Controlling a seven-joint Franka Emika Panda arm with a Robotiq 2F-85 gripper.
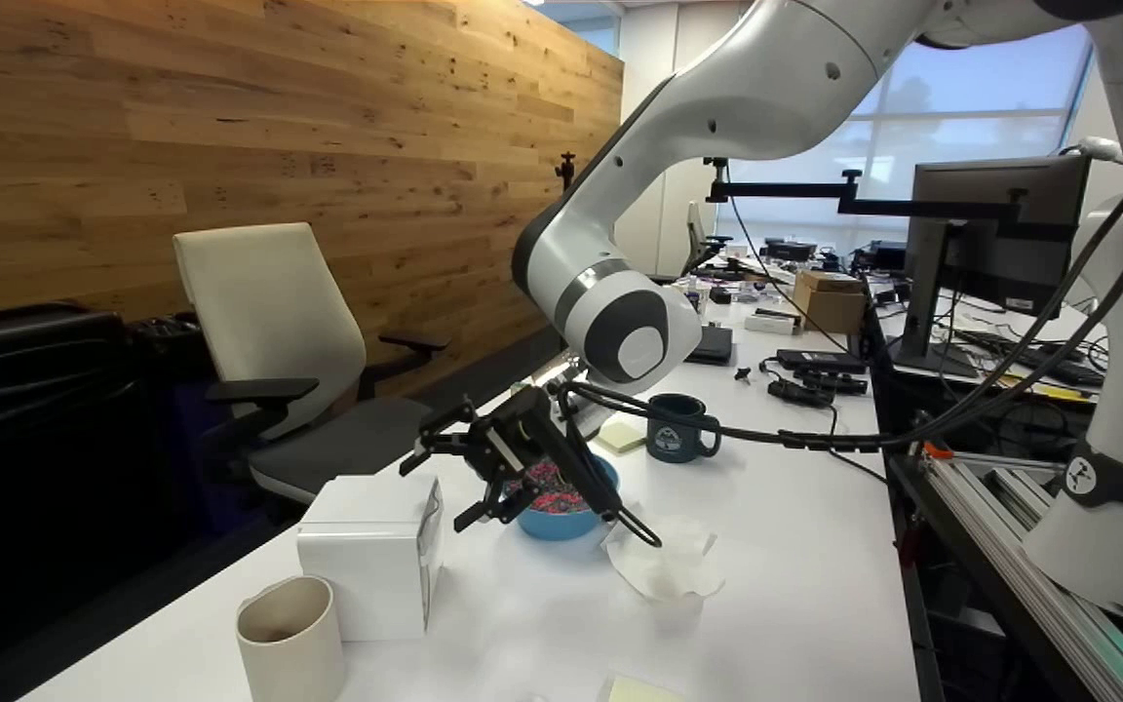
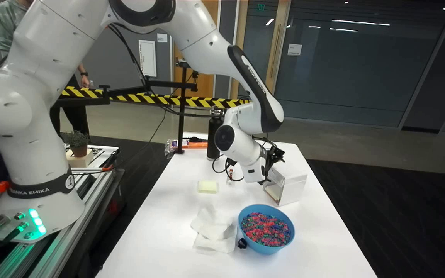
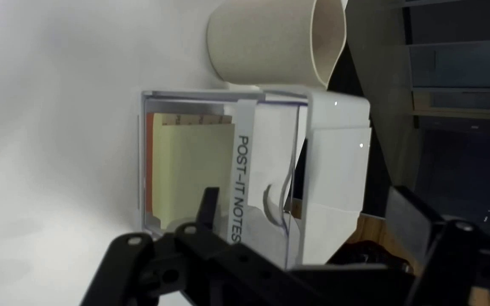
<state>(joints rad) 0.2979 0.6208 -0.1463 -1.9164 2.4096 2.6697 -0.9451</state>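
My gripper (image 1: pixel 436 494) stands open in an exterior view, its fingers pointing down toward a white box (image 1: pixel 365 570). The wrist view shows the box's see-through front with a "POST-IT NOTES" label (image 3: pixel 240 170) and yellow sticky pads (image 3: pixel 194 170) behind it. In that view one finger (image 3: pixel 209 206) overlaps the front and the other (image 3: pixel 406 223) lies past the white top (image 3: pixel 338 157); nothing is gripped. Whether a finger touches the box, I cannot tell. A beige cup (image 3: pixel 266 42) stands beside the box. In an exterior view the arm partly covers the gripper (image 2: pixel 274 166) near the box (image 2: pixel 294 189).
A blue bowl of coloured beads (image 2: pixel 263 247) stands by crumpled white tissue (image 2: pixel 214 227). A dark mug (image 1: pixel 676 431) is behind the bowl in an exterior view. A yellow pad (image 2: pixel 208 187) and a black bottle (image 2: pixel 214 135) are also on the table. An office chair (image 1: pixel 274 302) stands alongside.
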